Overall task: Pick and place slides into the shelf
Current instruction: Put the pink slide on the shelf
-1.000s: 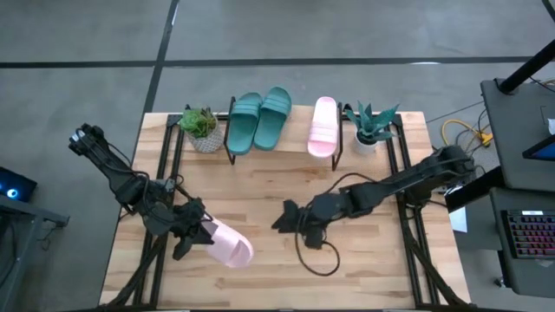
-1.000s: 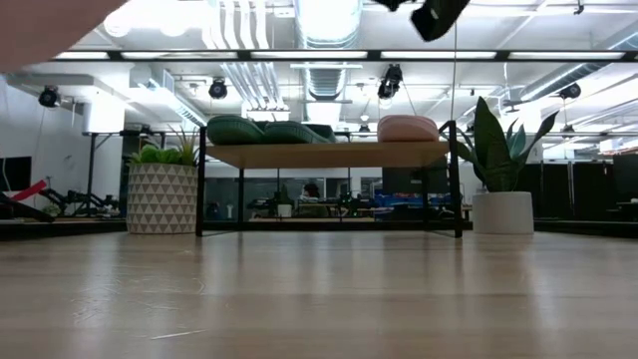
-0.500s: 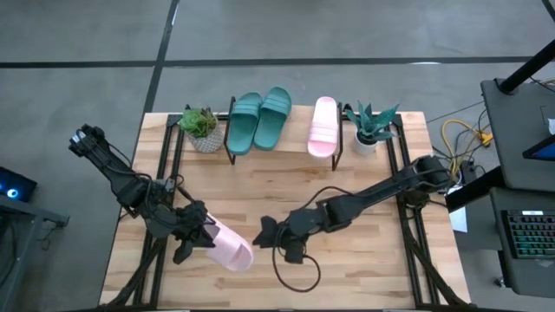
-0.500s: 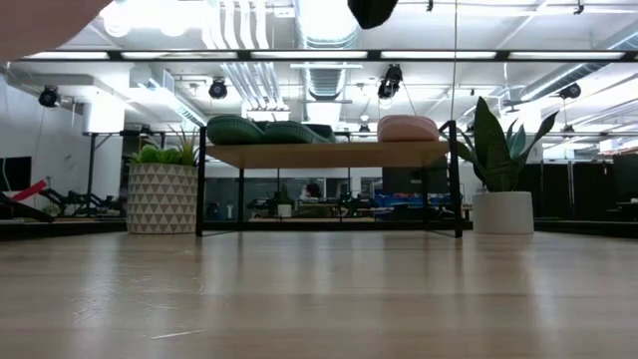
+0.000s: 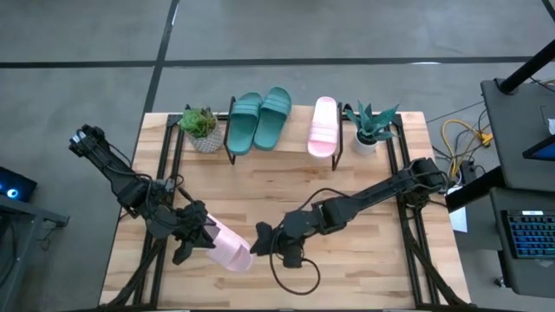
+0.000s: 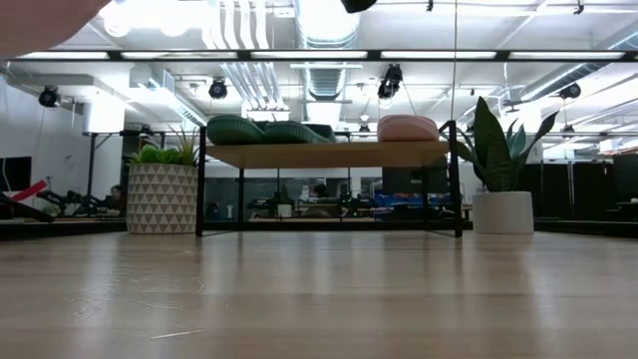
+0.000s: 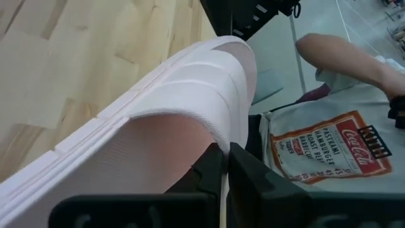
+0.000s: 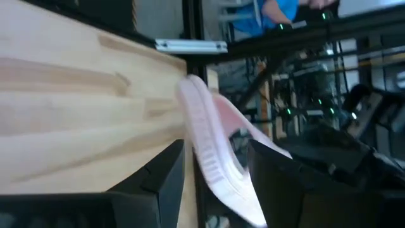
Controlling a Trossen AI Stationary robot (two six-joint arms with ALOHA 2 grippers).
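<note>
A pale pink slide [image 5: 230, 251] is held off the table near its near-left corner by my left gripper [image 5: 201, 236], which is shut on it. The slide shows as a pink blur at the top corner of the low view [image 6: 40, 20]. My right gripper [image 5: 257, 243] is open at the slide's other end. Its fingers stand on either side of the slide's end [image 8: 212, 152], and I cannot tell whether they touch it. On the shelf [image 5: 300, 132] at the far edge, two teal slides [image 5: 258, 120] and one pink slide [image 5: 323, 126] lie flat on the plank [image 6: 329, 155]. My left gripper pinches a thin edge of the pink slide beside its ribbed strap [image 7: 223, 149] between the two fingers [image 7: 212, 174]. The fingers come slanting down from the table's left side. The slide is lifted clear of the table and reaches out from the fingers toward the right arm.
A potted plant stands at each end of the shelf, one left [image 5: 201, 128] and one right [image 5: 373, 126]. The right arm's cable [image 5: 295, 273] loops over the near part of the table. Beyond the table's edge are a person's arm [image 7: 354, 60] and a printed bag [image 7: 329, 149].
My right gripper has moved toward the table's left and near edges, up to the free end of the pink slide. My left gripper and the slide have stayed where they were.
</note>
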